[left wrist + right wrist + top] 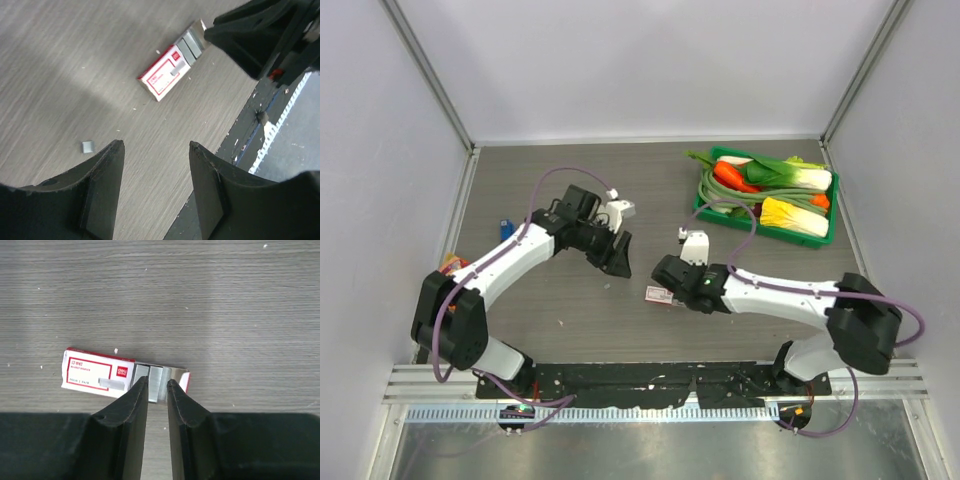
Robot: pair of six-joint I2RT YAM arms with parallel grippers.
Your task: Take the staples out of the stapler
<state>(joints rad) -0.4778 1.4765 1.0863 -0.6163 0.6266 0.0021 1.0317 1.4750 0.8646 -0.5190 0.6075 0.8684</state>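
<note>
Left gripper (155, 145): fingers (107, 170) about half open, nothing between them, hanging above the grey wood-grain table (60, 60). One small loose grey metal staple piece (88, 146) lies on the table just beside its left fingertip.

Right gripper (157, 381): fingers (134, 407) narrowed to a thin gap, tips in the air above the open end of the flat pink-and-white cardboard box (90, 371), not yet around the grey staple strips (155, 376) packed there. They're not pinching one.

Small blue-topped stapler (505, 229) sits far off by the left wall, well apart from both grippers.
</note>
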